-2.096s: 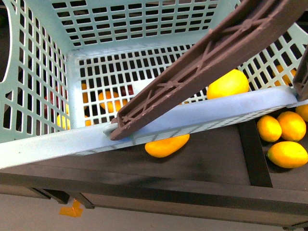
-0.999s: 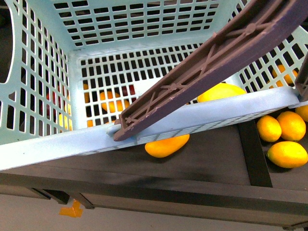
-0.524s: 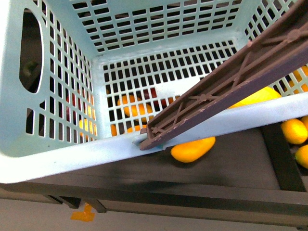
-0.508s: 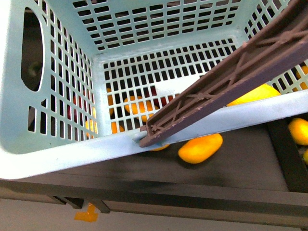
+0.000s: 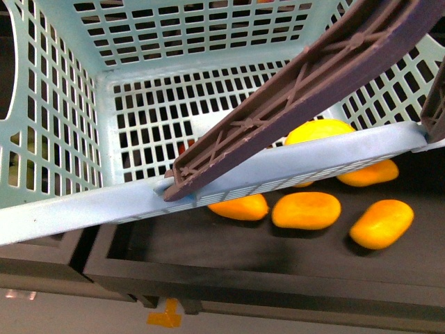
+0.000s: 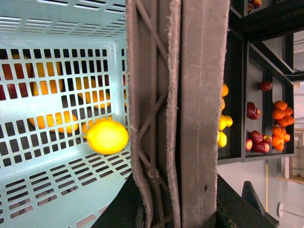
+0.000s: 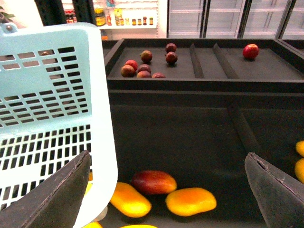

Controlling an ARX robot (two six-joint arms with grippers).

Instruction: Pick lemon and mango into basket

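Basket (image 5: 83, 212) fills most of the front view, tilted above a black shelf (image 5: 208, 247), with its brown handle (image 5: 292, 103) slanting across the opening. The left wrist view has that handle running straight between the dark fingers of the left gripper (image 6: 175, 209), which look pressed against both its sides (so clamped on it, I judge, and carrying the basket).

Mangoes (image 5: 306, 210) lie loose on the shelf, just under and beyond the near rim. One mango (image 7: 190, 200) sits below the right gripper (image 7: 167, 154), whose fingers are spread wide with nothing between them. Its long axis runs roughly along the line from one finger to the other, so closing would meet its ends. A wrist turn looks needed to take it across the waist. The right arm is the nearer, and the only free one.

The lemon (image 6: 107, 137) is already in the basket, resting on the slotted floor.

The front view shows no gripper at all, and only the lemon's top over the rim. Only the right wrist view shows the spread fingers and a reddish fruit (image 7: 153, 182) just beside the mango.
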